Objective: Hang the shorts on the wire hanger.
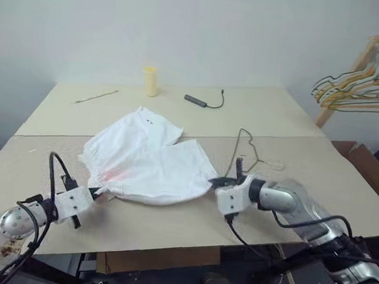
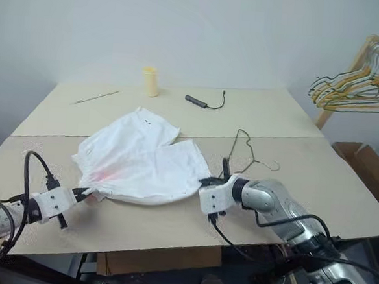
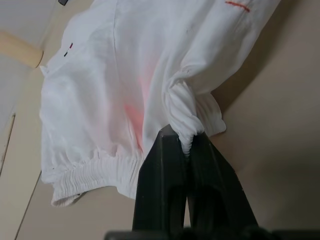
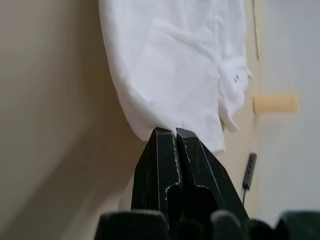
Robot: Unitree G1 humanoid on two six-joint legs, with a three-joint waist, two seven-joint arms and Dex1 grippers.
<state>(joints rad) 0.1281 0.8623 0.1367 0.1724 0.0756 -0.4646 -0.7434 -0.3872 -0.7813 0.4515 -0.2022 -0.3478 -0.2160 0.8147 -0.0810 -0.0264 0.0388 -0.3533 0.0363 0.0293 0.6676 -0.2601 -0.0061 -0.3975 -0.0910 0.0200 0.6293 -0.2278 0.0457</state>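
Note:
The white shorts (image 1: 146, 158) lie spread on the table, with a pink-red patch near the waistband. My left gripper (image 1: 95, 193) is shut on the gathered waistband at the shorts' near left corner; the left wrist view shows the fabric pinched between its fingers (image 3: 170, 155). At the shorts' near right edge my right gripper (image 1: 214, 181) is shut on the fabric, as its own view shows (image 4: 170, 137). The thin dark wire hanger (image 1: 247, 152) lies flat on the table just right of the shorts, beyond my right gripper.
A yellow cup (image 1: 151, 81), a dark cable with a small adapter (image 1: 202, 102) and a thin stick (image 1: 96, 96) lie at the table's far side. A wooden rack with bunched coloured hangers (image 1: 362, 86) stands at the far right. A cardboard box (image 1: 366, 167) sits beside the table.

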